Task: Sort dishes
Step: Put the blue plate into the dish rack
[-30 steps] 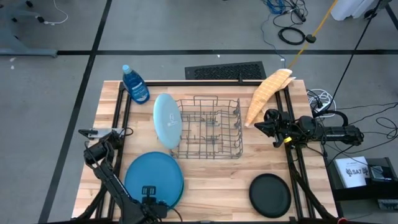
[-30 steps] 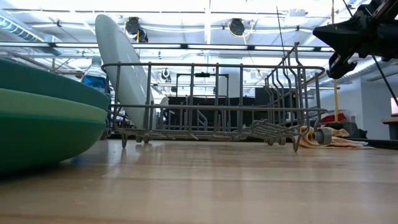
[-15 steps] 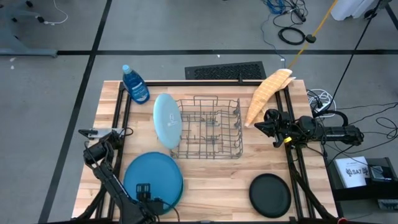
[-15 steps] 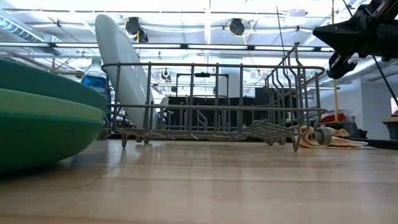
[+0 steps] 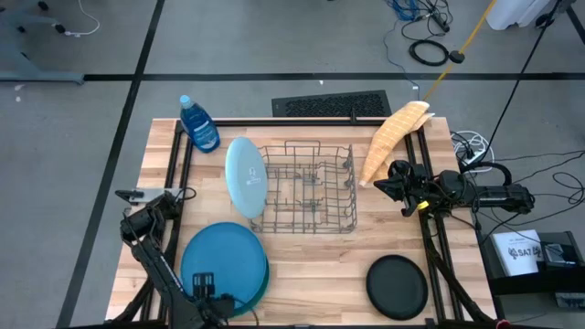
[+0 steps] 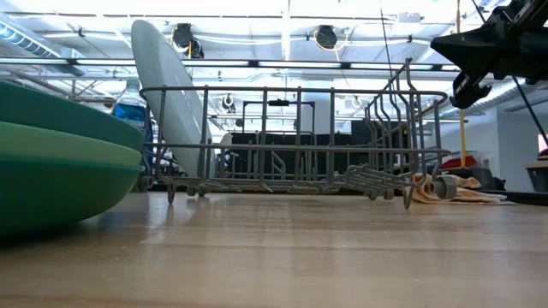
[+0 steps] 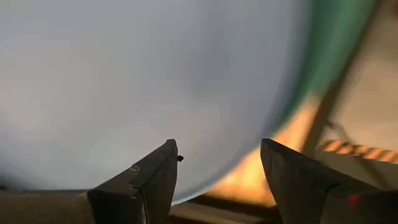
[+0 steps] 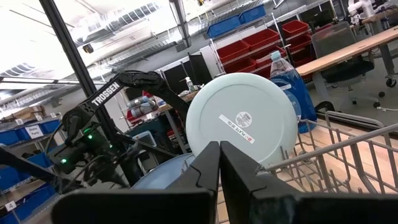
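Blue plate on top of stack, near front left corner of counter. Looks light, stiff, smooth; probably slippery.

Left claw open at plate's front rim; pinch thin rim there.

Right claw closed, empty, at right edge.

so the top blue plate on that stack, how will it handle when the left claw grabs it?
The blue plate looks thin, flat and rigid, so probably light and stiff. Its smooth surface may slip between the fingers of the open left claw at its edge. Lifting could drag the green plates beneath.
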### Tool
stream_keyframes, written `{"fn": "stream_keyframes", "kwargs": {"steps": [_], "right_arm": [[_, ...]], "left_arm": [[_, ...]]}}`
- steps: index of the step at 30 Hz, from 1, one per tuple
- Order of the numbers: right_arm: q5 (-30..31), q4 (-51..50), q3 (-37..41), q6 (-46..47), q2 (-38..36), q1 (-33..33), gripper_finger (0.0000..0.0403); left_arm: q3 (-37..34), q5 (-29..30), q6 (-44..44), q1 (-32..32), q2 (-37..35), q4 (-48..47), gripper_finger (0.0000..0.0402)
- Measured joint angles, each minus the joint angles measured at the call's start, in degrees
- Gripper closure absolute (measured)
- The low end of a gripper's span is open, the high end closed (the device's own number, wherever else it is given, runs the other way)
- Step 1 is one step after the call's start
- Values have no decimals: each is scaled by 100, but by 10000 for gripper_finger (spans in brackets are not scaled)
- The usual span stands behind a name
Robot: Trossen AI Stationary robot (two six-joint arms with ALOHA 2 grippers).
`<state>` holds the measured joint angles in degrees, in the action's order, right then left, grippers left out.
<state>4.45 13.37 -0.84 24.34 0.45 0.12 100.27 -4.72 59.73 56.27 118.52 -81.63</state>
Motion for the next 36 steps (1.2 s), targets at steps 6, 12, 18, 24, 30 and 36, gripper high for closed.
{"fn": "stream_keyframes", "kwargs": {"steps": [6, 12, 18, 24, 30, 36], "right_arm": [[0, 0, 0, -2, 2, 0, 394], [0, 0, 0, 28, 2, -1, 394], [1, 0, 0, 24, 1, 0, 394], [0, 0, 0, -2, 2, -2, 394], [1, 0, 0, 0, 1, -2, 394], [2, 0, 0, -7, 2, -2, 394]], "left_arm": [[0, 105, 300, 236, 0, 25, 171], [-235, 420, 305, 363, 1, -36, 171], [-433, 714, 386, 330, 2, 8, 171], [-435, 1168, 413, 301, 4, 5, 171], [-507, 1151, 456, 179, 22, 220, 171], [-476, 1076, 451, 133, 22, 577, 172]]}}
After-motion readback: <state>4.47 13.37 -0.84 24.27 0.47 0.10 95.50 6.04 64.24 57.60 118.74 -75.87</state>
